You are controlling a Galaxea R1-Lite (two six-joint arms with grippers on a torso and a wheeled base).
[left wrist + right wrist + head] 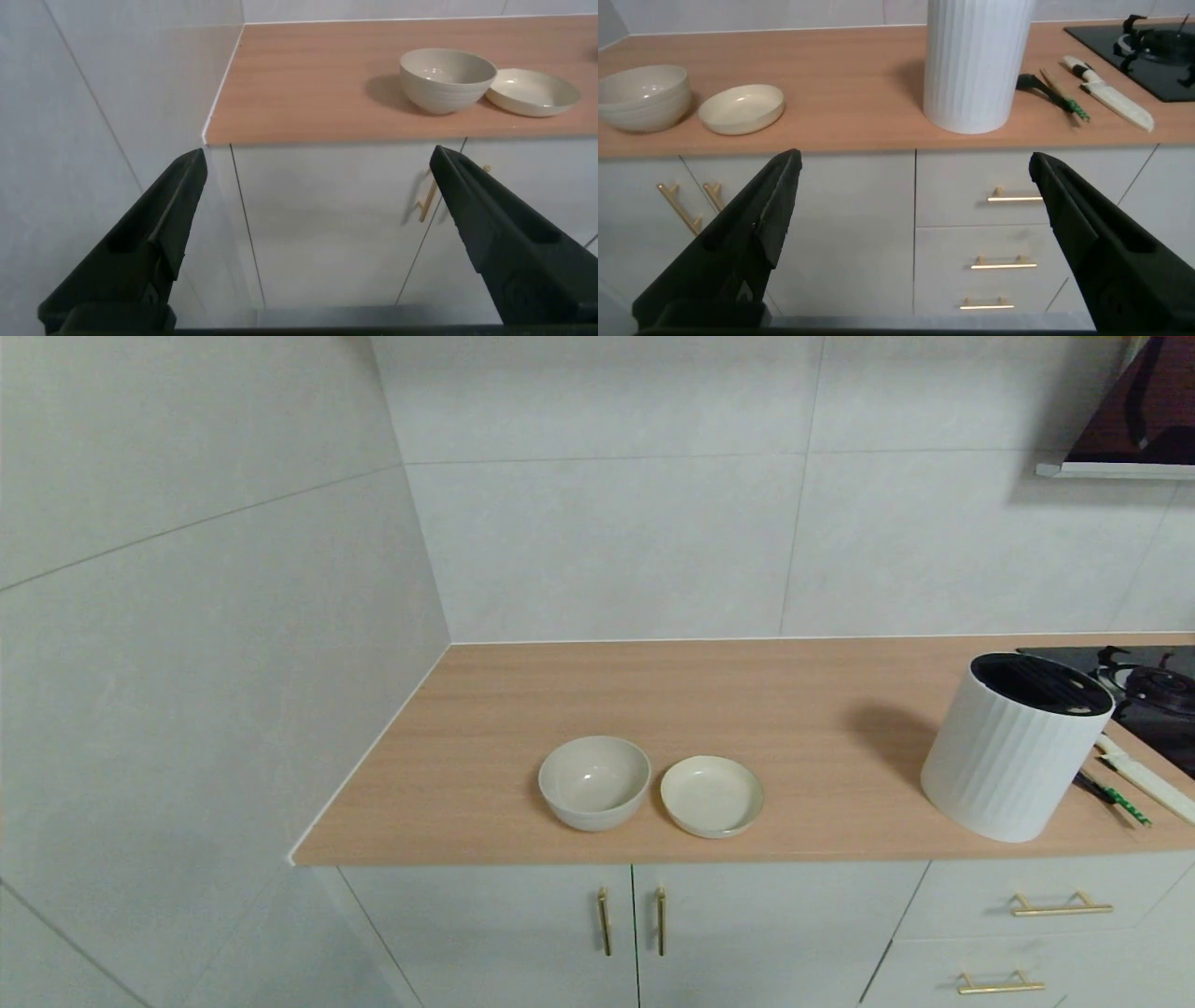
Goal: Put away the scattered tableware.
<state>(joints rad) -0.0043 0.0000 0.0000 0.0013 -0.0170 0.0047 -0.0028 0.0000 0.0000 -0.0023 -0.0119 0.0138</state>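
Note:
A cream bowl (594, 781) and a shallow cream dish (711, 794) sit side by side near the front edge of the wooden counter (653, 700). Green-tipped chopsticks (1116, 797) and a white-handled utensil (1146, 778) lie at the right, beside a white ribbed holder (1015, 745). My left gripper (318, 177) is open, held below and in front of the counter, facing the bowl (447, 79) and dish (533, 91). My right gripper (915, 177) is open too, low before the cabinets, with the holder (976, 61) and chopsticks (1062, 94) beyond it.
A tiled wall bounds the counter on the left and at the back. A black gas hob (1144, 695) lies at the far right under a range hood (1125, 420). White cabinet doors with gold handles (632, 919) and drawers (1060, 903) stand below.

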